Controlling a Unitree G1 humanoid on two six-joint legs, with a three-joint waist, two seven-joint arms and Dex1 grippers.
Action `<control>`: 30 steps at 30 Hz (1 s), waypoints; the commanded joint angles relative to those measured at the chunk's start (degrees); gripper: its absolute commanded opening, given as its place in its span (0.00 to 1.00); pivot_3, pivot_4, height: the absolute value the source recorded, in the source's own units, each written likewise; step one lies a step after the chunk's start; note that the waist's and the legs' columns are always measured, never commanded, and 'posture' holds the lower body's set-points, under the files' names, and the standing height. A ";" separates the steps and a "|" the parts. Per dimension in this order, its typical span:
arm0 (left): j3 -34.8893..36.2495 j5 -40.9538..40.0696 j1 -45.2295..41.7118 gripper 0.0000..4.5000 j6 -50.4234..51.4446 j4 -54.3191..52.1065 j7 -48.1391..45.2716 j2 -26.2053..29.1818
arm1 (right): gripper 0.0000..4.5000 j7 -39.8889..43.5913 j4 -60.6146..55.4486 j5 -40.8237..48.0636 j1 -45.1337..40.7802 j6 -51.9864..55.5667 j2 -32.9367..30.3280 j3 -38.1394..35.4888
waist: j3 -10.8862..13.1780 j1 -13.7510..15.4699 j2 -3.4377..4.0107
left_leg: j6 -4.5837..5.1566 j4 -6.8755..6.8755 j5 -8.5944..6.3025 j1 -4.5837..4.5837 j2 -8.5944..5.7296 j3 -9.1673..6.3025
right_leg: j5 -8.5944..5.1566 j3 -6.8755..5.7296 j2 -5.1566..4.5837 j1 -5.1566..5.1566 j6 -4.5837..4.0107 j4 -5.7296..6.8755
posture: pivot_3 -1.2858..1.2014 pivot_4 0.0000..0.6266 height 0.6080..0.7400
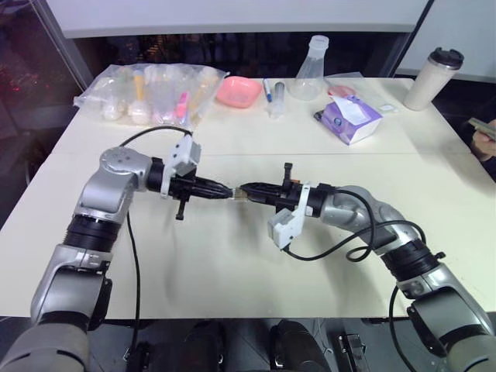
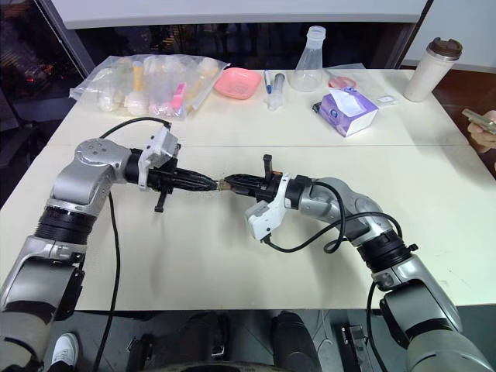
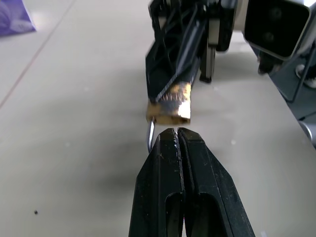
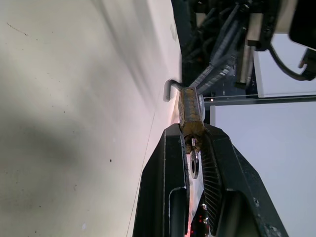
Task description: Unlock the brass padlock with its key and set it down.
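Brass padlock [image 3: 169, 104] is held above the cream table [image 1: 232, 256], mid-scene, at the tip of the right gripper [image 1: 242, 191], whose fingers are clamped on its body. Silvery shackle [image 3: 150, 136] protrudes to one side. Left gripper [image 3: 177, 132] points at it from the left, jaws pressed together, tips just beside the padlock; contact cannot be told.

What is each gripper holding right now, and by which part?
Right gripper holds the brass padlock by its body, key end between the fingers. Left gripper is shut just short of the padlock, apparently holding nothing.
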 commanded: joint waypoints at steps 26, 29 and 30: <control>0.76 7.09 3.40 0.01 -12.71 8.94 3.20 6.10 | 0.00 -0.55 8.60 -0.01 -0.43 2.18 0.79 -0.14 | 0.00 0.10 0.00 | 0.01 -0.02 0.00 0.03 0.00 0.04 | 0.00 0.00 -0.01 0.00 0.00 0.01 | 0.52 0.24 0.81; 1.86 5.61 4.09 0.01 -10.65 6.44 4.32 5.99 | 0.00 -1.53 13.47 -1.51 -1.39 1.41 1.09 0.78 | 0.00 0.31 -0.01 | 0.01 -0.01 0.00 0.03 -0.03 0.04 | 0.00 0.00 -0.01 0.02 0.00 0.01 | 0.52 0.24 0.81; 2.22 5.19 4.26 0.01 -9.88 5.53 4.80 5.82 | 0.00 -1.74 14.85 -1.97 -1.79 1.14 1.27 1.22 | 0.00 0.21 -0.01 | 0.01 0.00 0.00 0.03 -0.03 0.04 | 0.00 0.00 -0.03 0.02 0.00 0.01 | 0.52 0.24 0.81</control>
